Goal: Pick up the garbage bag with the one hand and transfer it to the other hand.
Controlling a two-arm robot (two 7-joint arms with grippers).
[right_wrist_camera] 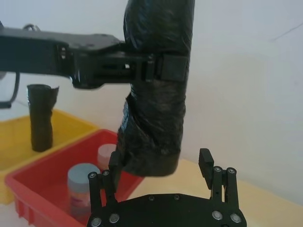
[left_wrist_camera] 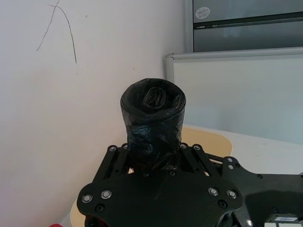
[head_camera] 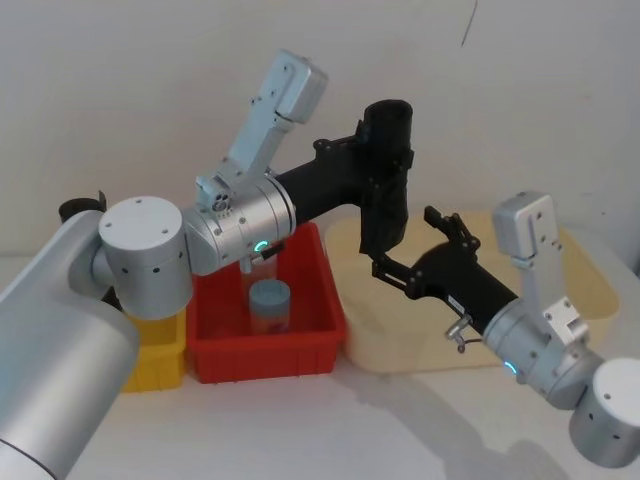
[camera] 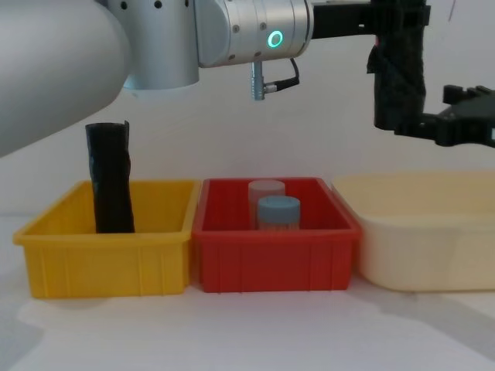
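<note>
One handover underway: left tool (right_wrist_camera: pixel 158 68) clamps the garbage bag (head_camera: pixel 387 125), right tool (right_wrist_camera: pixel 160 163) gapes just short of its base. Next, the right should move in around the bag, then close.

The garbage bag (camera: pixel 399 73) hangs in open air above the cream tub's (camera: pixel 421 247) left end. The left gripper (head_camera: pixel 390 165) clamps its upper part from the left, while the right gripper (right_wrist_camera: pixel 159 163) spreads its fingers just short of the lower end. Far below, jars (camera: pixel 277 212) crowd the red bin (camera: pixel 274 259) and a second roll (camera: pixel 110 182) stands at the left in the yellow bin (camera: pixel 104 259), well apart.
</note>
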